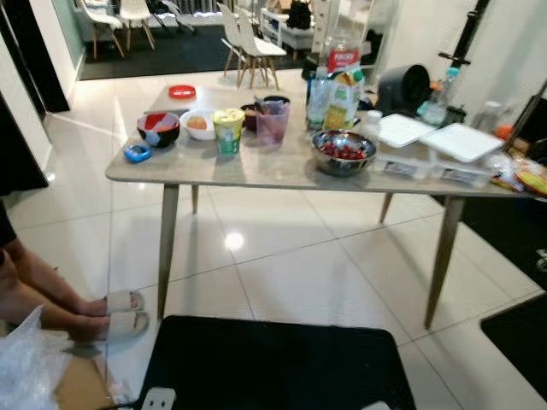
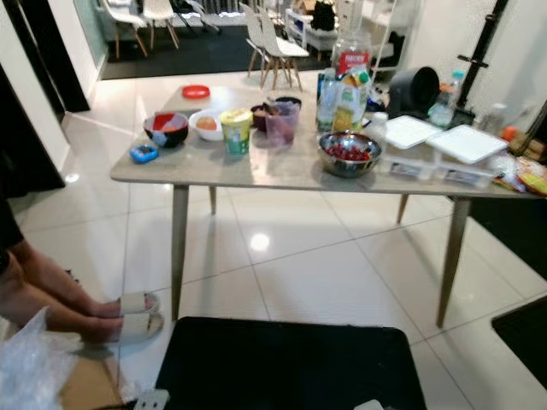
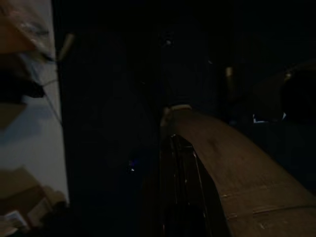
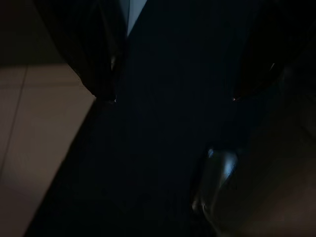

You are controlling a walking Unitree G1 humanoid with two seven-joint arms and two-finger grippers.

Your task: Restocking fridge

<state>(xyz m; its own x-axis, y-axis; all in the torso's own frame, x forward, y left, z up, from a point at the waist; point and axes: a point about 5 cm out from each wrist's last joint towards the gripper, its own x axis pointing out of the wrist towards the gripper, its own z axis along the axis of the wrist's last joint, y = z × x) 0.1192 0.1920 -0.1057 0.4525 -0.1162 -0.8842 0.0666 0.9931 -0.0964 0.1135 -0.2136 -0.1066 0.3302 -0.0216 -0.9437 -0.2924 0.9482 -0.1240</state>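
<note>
Left eye view: crowded grey stone-topped table [image 1: 256, 166] was seen beyond reach.
Either end effector's opening could not be told; edge-set round steel bowl of red fruit [image 1: 344, 152] could be knocked off.

Glossy pale tiled floor [image 1: 282, 256], ceiling light glare at centre beneath a long grey-topped table [image 1: 256, 166] on slanted legs. White chairs [image 1: 248, 38] at 12 o'clock on a dark carpet [image 1: 162, 51]. Black mat [image 1: 273, 363] at 6 o'clock. Dark doorway [image 1: 26, 60] at 10 o'clock. White wall [image 1: 513, 51] at 2 o'clock.
</note>
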